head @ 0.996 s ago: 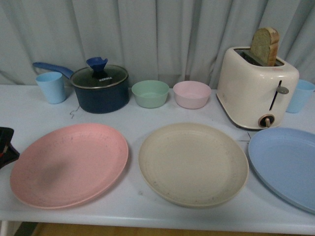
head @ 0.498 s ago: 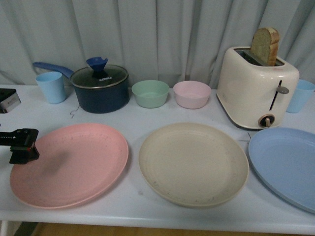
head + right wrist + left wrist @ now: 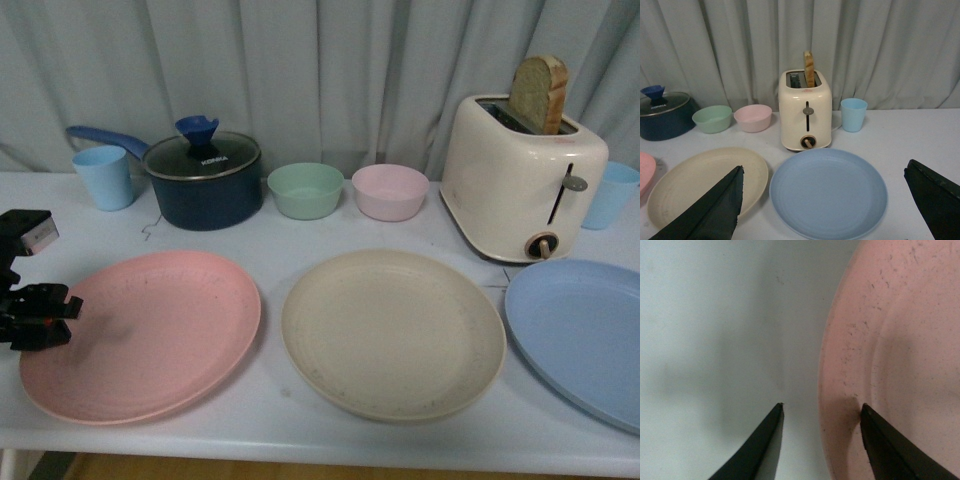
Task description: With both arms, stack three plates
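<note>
Black left gripper [image 3: 822, 410], jaws apart, straddling left rim of round matte pink plate [image 3: 150, 335], black right gripper [image 3: 824, 172] wide open, facing round light-blue plate [image 3: 840, 205]

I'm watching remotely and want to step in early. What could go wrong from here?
The open left gripper straddles the rim of the pink plate; closing may slip off or shove it into the cream plate. The blue plate lies close to the toaster, so lifting it with the right gripper might bump that.

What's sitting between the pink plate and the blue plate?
The beige plate lies between the pink plate and the blue plate, touching neither. The front view shows this best.
</note>
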